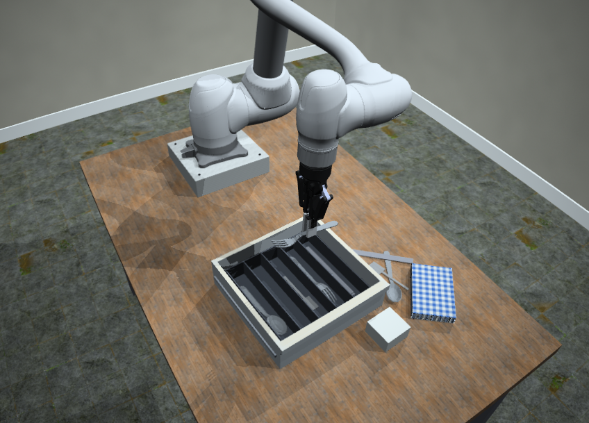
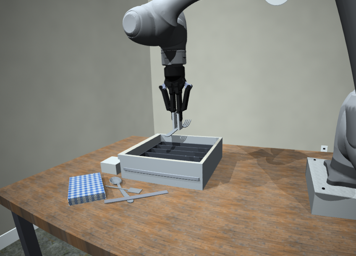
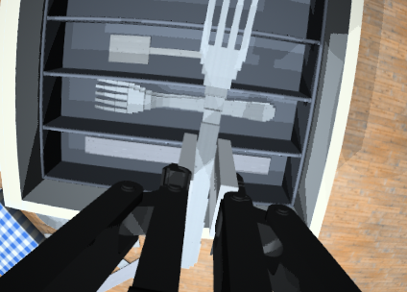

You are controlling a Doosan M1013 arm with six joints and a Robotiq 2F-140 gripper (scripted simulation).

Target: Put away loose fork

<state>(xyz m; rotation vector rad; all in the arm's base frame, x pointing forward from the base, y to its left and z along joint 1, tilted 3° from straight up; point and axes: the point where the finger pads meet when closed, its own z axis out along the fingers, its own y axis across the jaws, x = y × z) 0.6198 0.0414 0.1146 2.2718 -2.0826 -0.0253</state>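
Gripper [image 2: 176, 121] clamped on loose fork [image 3: 221, 66], held above tray [image 1: 333, 315]; long axis crosswise to slots, tines over tray, handle past far rim.

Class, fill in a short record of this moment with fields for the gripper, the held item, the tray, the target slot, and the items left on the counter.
gripper: black two-finger gripper, shut on the grey metal fork
held fork: above the tray's far edge, lying crosswise to the slots
tray: white-rimmed cutlery tray with dark slots
target slot: holds one grey fork
counter items: blue checked napkin stack, white block, loose grey spoon
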